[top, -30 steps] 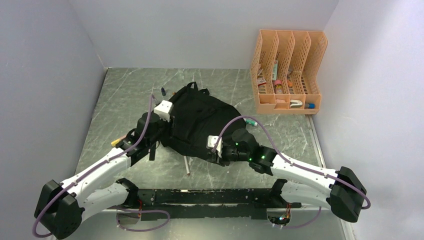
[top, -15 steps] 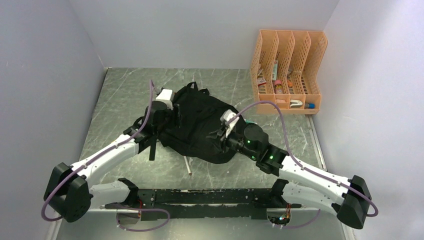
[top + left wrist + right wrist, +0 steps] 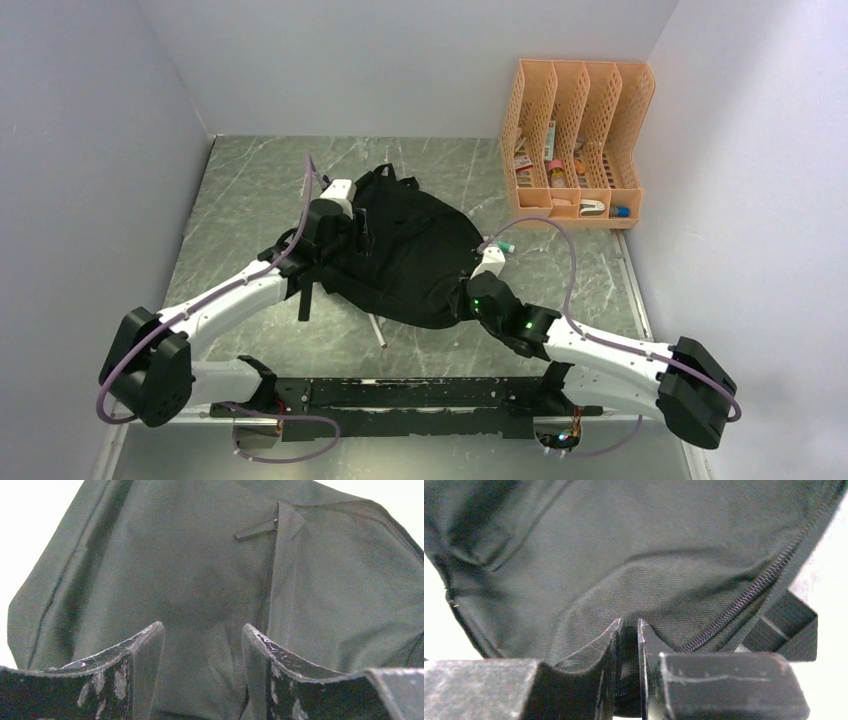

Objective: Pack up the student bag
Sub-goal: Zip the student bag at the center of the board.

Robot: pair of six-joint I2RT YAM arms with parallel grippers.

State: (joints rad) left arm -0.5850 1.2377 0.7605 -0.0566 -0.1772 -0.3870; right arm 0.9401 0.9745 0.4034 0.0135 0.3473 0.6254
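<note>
L gripper (image 3: 202, 627) spread over large soft black fabric backpack (image 3: 410, 255); R gripper (image 3: 629, 622) near-closed, seemingly pinching its fabric by zip (image 3: 749, 592).

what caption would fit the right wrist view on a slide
Right claw pinches a fold of the student bag in its black fabric, just beside the zipper

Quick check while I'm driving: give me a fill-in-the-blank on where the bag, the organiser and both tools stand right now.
The file organiser stands at the far ___ corner of the table. The left tool hangs over the student bag with jaws ___. The right tool pinches the bag's ___ beside its zipper.
Missing: right; open; fabric.
</note>
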